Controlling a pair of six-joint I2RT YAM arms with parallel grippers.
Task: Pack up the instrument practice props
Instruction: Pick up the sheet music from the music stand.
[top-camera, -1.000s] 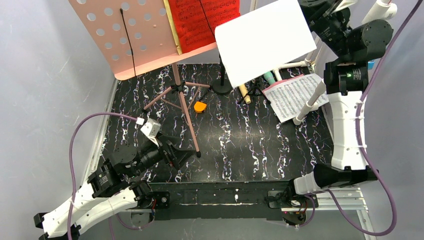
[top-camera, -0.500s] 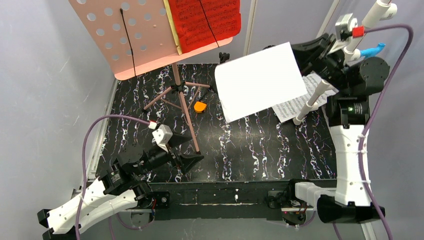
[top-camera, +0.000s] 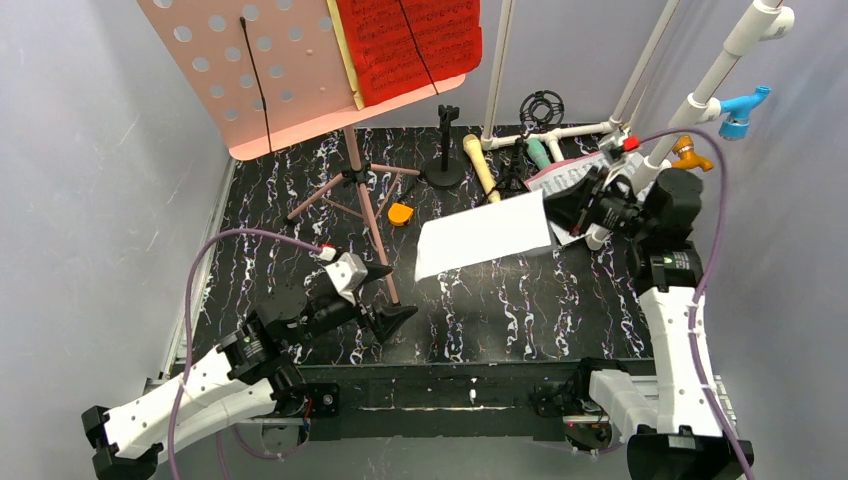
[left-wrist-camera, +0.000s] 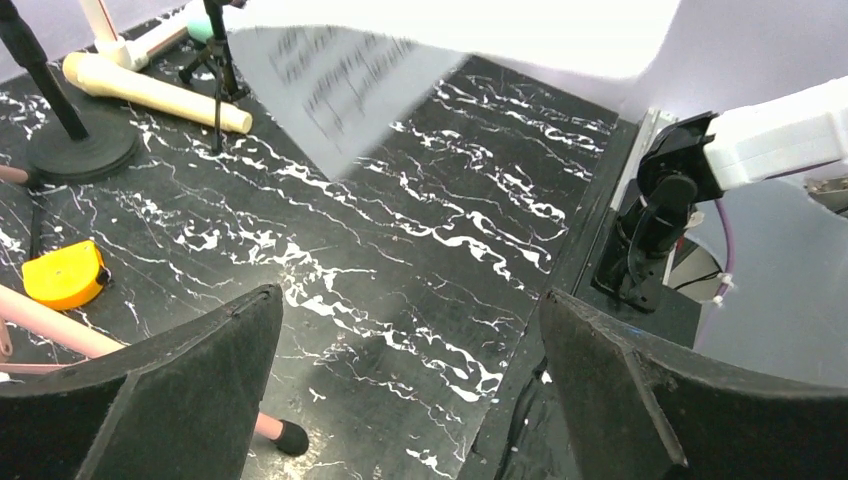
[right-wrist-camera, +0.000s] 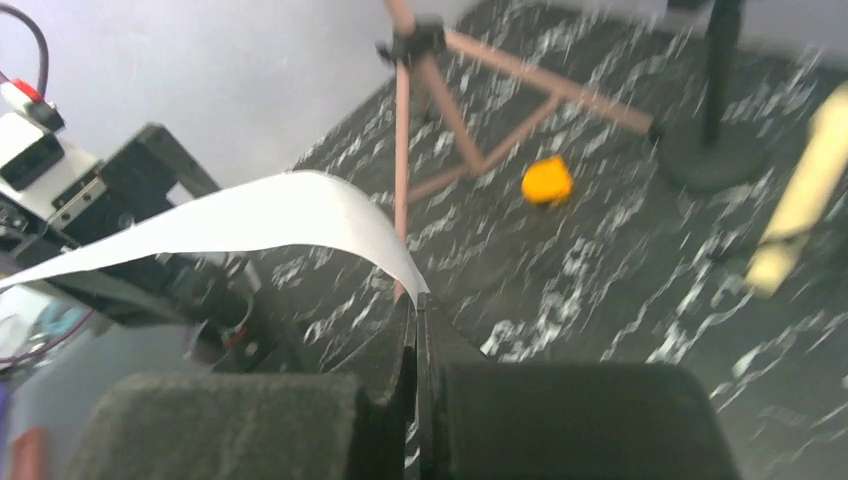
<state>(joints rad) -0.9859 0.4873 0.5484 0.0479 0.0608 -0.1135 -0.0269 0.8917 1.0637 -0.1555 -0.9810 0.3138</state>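
Note:
The pink perforated music board (top-camera: 250, 70) stands on pink tripod legs (top-camera: 365, 200) at the back left. It carries a red sheet (top-camera: 410, 45) and a yellow sheet edge (top-camera: 345, 65). My right gripper (top-camera: 560, 215) (right-wrist-camera: 415, 300) is shut on the edge of a white music sheet (top-camera: 485, 235) (right-wrist-camera: 250, 215), held well above the table's middle. A second printed sheet (top-camera: 565, 180) lies beside the pipe frame. Beige (top-camera: 482, 170) and teal (top-camera: 538, 152) microphones lie at the back. My left gripper (top-camera: 385, 295) (left-wrist-camera: 410, 295) is open and holds nothing, beside a tripod foot (left-wrist-camera: 275, 435).
A white pipe frame (top-camera: 640, 70) with blue and orange fittings rises at the back right. A black round-based stand (top-camera: 445, 175), a small black tripod (top-camera: 512, 180) and an orange tape measure (top-camera: 400, 213) sit near the pink legs.
My right arm has swung down and forward, bringing the white sheet from high at the back to lower, still well above the table. My left gripper has crept right, still open.

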